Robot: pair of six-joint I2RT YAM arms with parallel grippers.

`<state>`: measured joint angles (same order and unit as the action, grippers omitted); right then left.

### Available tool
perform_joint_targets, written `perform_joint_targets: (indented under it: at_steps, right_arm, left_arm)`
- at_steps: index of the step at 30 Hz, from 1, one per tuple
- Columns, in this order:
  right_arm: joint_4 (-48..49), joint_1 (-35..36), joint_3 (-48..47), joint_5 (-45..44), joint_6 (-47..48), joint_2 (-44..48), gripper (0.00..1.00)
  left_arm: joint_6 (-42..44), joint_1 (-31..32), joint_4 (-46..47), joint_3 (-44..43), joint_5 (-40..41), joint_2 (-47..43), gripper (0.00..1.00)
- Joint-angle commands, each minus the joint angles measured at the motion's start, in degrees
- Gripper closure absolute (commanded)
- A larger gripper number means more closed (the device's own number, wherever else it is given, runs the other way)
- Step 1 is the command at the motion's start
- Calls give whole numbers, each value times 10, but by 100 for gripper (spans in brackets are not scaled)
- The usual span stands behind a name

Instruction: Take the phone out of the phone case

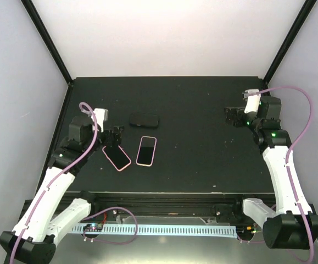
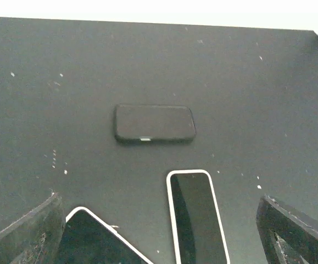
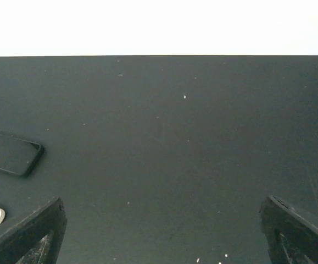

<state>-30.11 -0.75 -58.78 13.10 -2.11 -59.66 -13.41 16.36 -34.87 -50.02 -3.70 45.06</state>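
Two dark-screened phones with pale pink case rims lie flat on the black table. One [image 1: 146, 150] [image 2: 197, 217] lies near the middle. The other [image 1: 117, 157] [image 2: 93, 239] lies angled to its left. A black phone-shaped slab [image 1: 144, 119] [image 2: 154, 123] [image 3: 10, 154] lies crosswise behind them; I cannot tell whether it is a phone or a case. My left gripper [image 1: 113, 136] [image 2: 159, 242] is open over the far end of the angled phone and holds nothing. My right gripper [image 1: 233, 116] [image 3: 161, 236] is open over bare table at the far right.
Black table [image 1: 202, 143] is enclosed by pale walls with black frame posts [image 1: 49, 41] at the back corners. A perforated white rail [image 1: 164, 228] and cables run along the near edge between the arm bases.
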Motion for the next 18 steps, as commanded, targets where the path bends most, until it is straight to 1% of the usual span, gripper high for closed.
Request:
perform_joint_targets:
  at_steps: [1,7,11,15,18]
  right_arm:
    - [20,-4,5,27,-5,9,2]
    - [57,-5,67,65,26,41,0]
    - [71,-7,110,121,63,65,0]
    - [71,-7,131,187,83,75,0]
    - [70,-7,137,202,93,77,0]
  left_arm:
    - [-16,23,-25,-18,-54,26,2]
    - [-40,154,-49,-35,-24,100,1]
    - [-63,218,-61,-44,-5,171,1]
    - [-86,247,-58,-46,13,241,1]
    - [-91,253,-37,-43,12,284,1]
